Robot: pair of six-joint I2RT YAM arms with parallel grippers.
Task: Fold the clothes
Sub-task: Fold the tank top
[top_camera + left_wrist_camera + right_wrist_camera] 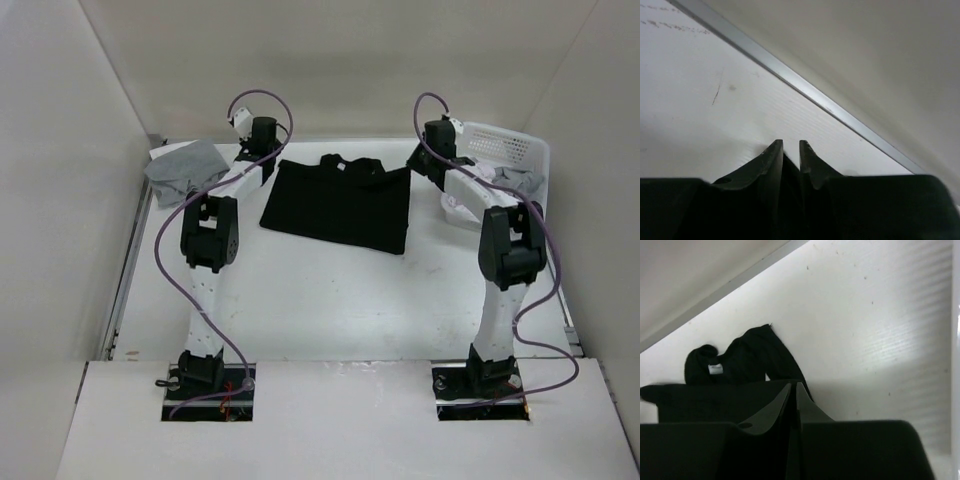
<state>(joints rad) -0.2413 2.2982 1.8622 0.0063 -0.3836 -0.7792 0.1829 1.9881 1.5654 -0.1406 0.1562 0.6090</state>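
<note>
Clothes lay in three spots. A black shirt (338, 205) was spread flat at the middle of the table (330, 300), collar toward the far wall. A light grey garment (185, 165) was bunched in the far left corner, and more grey cloth (520, 180) lay in the white basket (500, 140) at the far right. The left hand (791, 143) was just beside the shirt's far left corner, its fingers (769, 162) slightly parted and empty. The right hand (793, 384) sat at the shirt's far right corner, fingers together; whether it pinched cloth could not be told.
</note>
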